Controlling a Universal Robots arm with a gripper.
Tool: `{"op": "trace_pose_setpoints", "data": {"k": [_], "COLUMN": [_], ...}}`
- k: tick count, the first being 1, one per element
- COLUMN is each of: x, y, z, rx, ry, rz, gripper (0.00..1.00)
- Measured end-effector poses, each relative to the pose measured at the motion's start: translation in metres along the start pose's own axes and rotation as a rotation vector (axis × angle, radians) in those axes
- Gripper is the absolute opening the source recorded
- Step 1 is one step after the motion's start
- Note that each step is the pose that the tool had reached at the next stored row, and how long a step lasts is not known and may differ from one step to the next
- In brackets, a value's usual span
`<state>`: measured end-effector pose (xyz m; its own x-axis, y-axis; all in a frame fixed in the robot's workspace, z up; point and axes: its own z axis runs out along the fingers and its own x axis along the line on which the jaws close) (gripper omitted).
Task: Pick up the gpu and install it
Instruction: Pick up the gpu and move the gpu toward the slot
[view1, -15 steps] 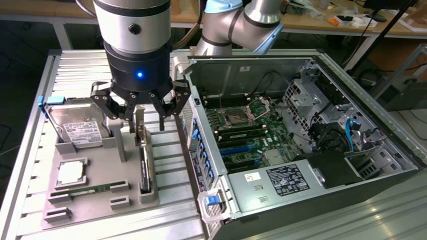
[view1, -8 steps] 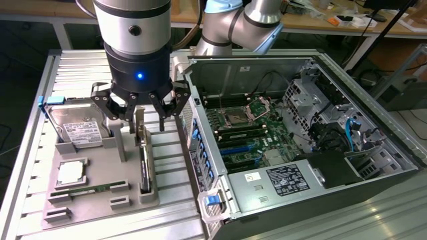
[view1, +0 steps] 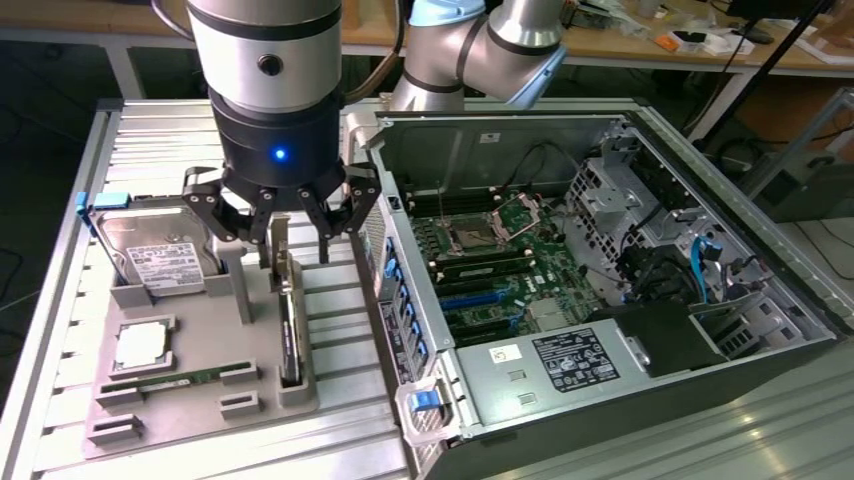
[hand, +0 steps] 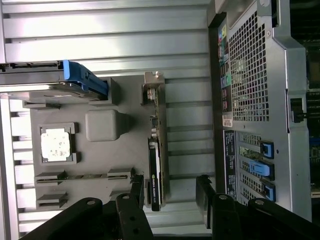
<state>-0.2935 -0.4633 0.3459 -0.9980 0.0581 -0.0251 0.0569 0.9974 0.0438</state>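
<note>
gpu (view1: 287, 325) (hand: 155, 172), thin dark card, silvery bracket, on edge in grey holder (view1: 187, 410)

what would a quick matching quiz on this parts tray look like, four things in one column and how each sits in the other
Things:
1. gpu
2. hard drive
3. processor chip
4. gripper

States:
A. lying flat in a square pocket of the grey tray
B. open, poised right above the upright card
C. standing on its long edge in a slot
D. propped in a holder, white label facing sideways

Pairs: 1-C, 2-D, 3-A, 4-B
</note>
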Motion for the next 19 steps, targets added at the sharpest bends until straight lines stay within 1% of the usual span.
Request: {"op": "trace_pose_setpoints", "data": {"k": [4, 6, 10, 12, 19], "x": [0.0000, 0.0002, 0.0002, 0.0002, 0.0002], "y": [0.0000, -0.0003, -0.0003, -0.0004, -0.0004], "z": [0.0007, 0.0061, 0.0068, 0.0090, 0.0101], "rx": [0.0001, 0.0000, 0.0001, 0.0000, 0.0000], "ry": [0.0000, 0.0000, 0.0000, 0.0000, -0.0001], "rz": [0.000, 0.000, 0.000, 0.000, 0.000], "gripper": [0.54, 0.54, 0.54, 0.54, 0.54]}}
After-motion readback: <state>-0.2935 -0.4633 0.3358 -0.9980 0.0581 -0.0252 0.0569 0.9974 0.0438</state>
